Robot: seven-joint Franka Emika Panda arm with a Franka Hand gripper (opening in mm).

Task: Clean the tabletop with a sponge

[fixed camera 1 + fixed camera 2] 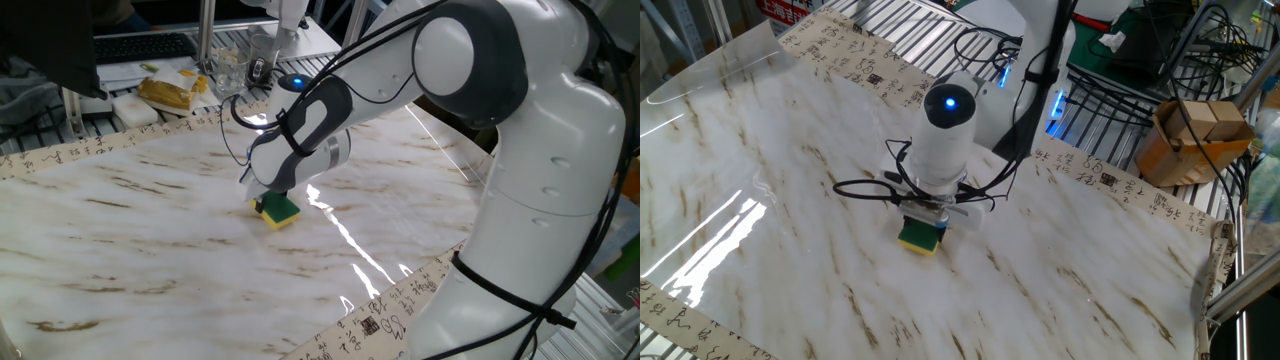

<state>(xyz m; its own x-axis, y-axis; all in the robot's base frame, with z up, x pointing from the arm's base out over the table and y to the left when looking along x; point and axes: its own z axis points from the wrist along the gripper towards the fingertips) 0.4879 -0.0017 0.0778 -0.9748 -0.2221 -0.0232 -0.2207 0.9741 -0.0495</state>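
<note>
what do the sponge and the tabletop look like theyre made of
Sponge: a dark green, matte scouring layer over yellow foam, going by the two colour bands on its side. Tabletop: looks like marble, white with brown streaks, but the sharp glare stripes and the printed beige border suggest a glossy sheet or laminate rather than stone. The pictures cannot settle which.

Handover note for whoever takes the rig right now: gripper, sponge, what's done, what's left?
Gripper: pointing down, shut on the sponge, pressing it flat on the tabletop.
Sponge: mid-table, green side up, yellow foam on the marble.
Done: sponge grasped and in contact.
Left: wiping the remaining surface; no visible mark shows which parts are already covered.
</note>
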